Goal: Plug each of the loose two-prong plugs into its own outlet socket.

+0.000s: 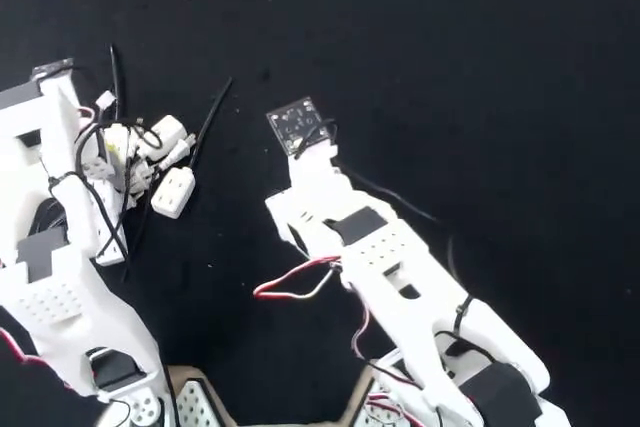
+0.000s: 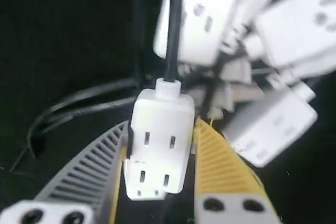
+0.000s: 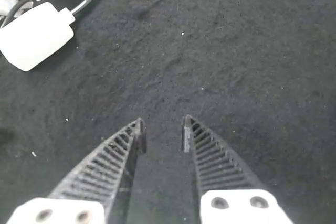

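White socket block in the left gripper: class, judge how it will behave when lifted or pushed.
The white plastic socket block looks rigid and boxy, so it probably won't roll. Its thin black cord looks flexible, so it will likely flop and drag behind. The smooth faces might slip in the left gripper.

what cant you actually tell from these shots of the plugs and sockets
- High view: some of the white pieces in the pile are too hidden under black cords to tell plugs from sockets.
- Left wrist view: the white block in the left pincer may be one piece or two; pieces behind are blurred.
- Right wrist view: the nearest white piece beyond the open right pincer shows no slots or prongs.
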You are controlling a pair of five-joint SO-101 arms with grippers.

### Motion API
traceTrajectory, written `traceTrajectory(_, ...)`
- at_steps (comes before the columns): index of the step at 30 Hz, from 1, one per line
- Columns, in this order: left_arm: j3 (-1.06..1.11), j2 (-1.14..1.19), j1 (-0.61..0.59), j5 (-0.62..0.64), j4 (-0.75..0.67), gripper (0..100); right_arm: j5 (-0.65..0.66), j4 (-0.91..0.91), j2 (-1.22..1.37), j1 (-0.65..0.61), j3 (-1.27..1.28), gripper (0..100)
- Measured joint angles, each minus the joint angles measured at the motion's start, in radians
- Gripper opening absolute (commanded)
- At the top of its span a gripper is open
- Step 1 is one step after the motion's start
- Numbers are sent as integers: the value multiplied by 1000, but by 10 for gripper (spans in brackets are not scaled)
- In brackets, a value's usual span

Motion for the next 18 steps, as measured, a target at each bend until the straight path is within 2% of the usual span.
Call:
traceTrajectory(6, 15, -172, 83, 2, 95, 51, 0, 0, 0, 0, 0, 124)
traceTrajectory(10, 86, -315, 193, 2, 95, 51, 0, 0, 0, 0, 0, 124)
traceTrajectory(15, 334, -434, 376, -2, -89, 52, -8, 0, 0, 124, 0, 124)
traceTrajectory(18, 508, -477, 456, 6, -256, 55, -81, 0, 0, 219, 0, 124)
